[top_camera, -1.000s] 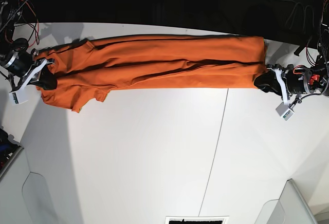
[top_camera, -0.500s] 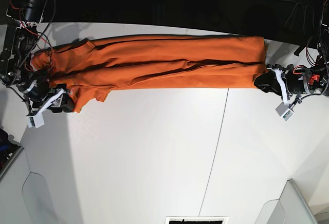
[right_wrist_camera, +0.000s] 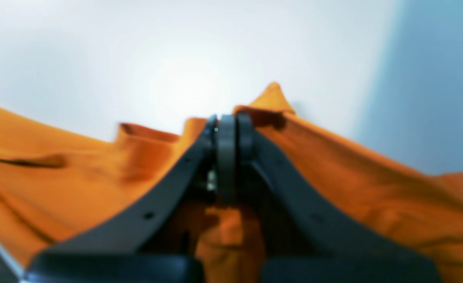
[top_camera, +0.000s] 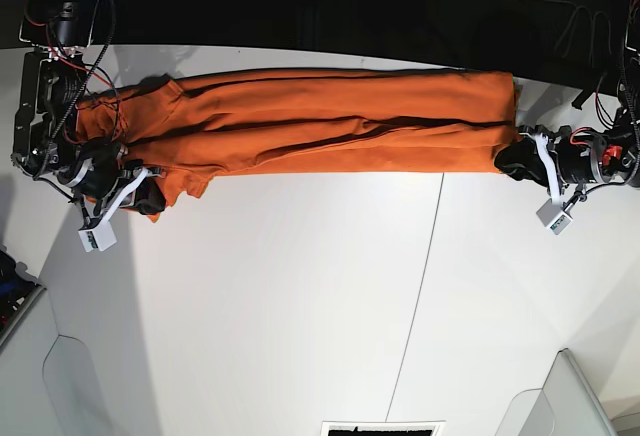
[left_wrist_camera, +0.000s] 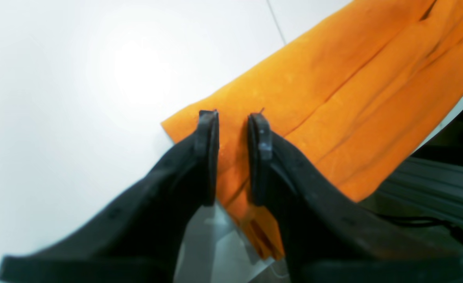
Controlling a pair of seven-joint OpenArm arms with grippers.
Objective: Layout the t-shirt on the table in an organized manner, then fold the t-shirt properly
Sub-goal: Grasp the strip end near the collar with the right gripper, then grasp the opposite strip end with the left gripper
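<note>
The t-shirt (top_camera: 330,121) lies stretched long along the far edge of the table (top_camera: 300,296), in several lengthwise folds. My left gripper (left_wrist_camera: 233,118) is part open at the hem end, its 2 fingers a little apart with cloth between them. My right gripper (right_wrist_camera: 227,122) is pressed together on the sleeve end.

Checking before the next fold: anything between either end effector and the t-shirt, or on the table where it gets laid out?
Nothing visible. The left end effector straddles the t-shirt hem; the right end effector is shut at the sleeve end. The table in front shows only its seam.
</note>
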